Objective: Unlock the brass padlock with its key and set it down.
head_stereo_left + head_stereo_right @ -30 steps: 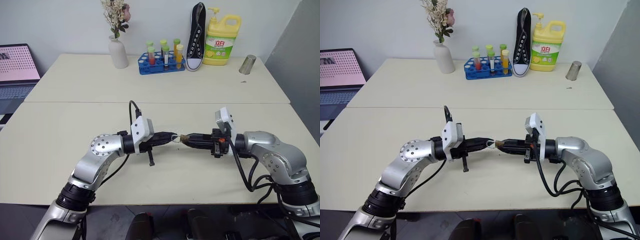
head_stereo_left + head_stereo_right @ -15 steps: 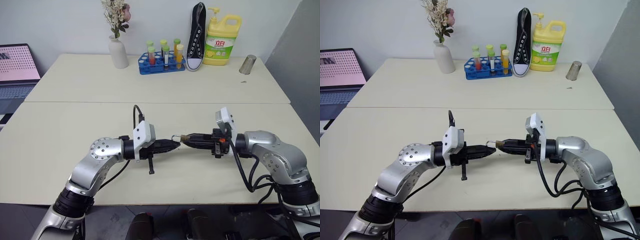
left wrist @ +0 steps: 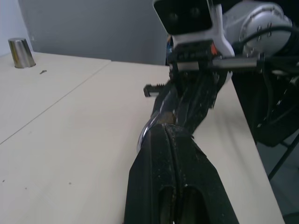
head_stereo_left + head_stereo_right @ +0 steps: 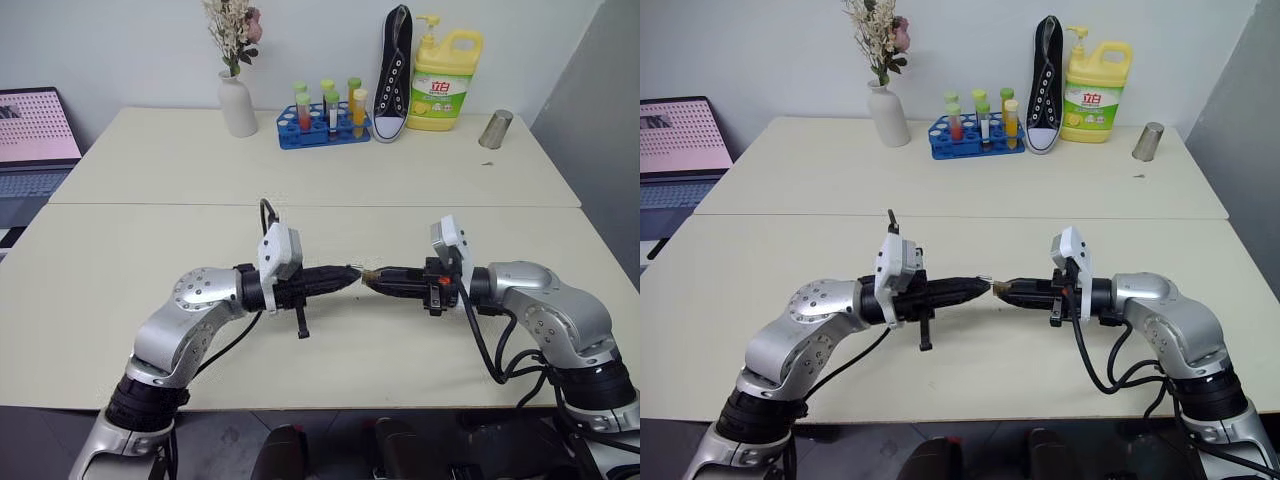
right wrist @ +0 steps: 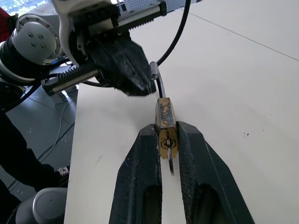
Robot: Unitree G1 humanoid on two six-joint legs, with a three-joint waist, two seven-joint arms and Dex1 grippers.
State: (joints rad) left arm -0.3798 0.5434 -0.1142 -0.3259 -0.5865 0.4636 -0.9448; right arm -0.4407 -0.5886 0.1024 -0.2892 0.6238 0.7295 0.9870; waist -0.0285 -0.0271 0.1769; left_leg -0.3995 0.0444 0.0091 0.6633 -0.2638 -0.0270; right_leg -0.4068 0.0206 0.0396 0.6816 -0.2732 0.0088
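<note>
Two grippers meet nose to nose above the pale bench (image 4: 120, 290), one padlock between them.
At twelve o'clock: one detergent jug (image 4: 443, 78), shoe (image 4: 394, 72), tube rack (image 4: 322, 122), vase (image 4: 237, 104). Right gripper (image 5: 167, 140) jaws pinch the brass padlock (image 5: 165, 125), its long axis level, shackle toward nine o'clock; left gripper (image 4: 350, 274) jaws pressed together at that shackle.

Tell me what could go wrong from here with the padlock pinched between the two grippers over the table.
1. The right gripper holds the brass padlock only by its narrow body; a pull from the left gripper on the shackle could twist it loose.
2. It hangs above the table; a slip may drop it, perhaps with the key.
</note>
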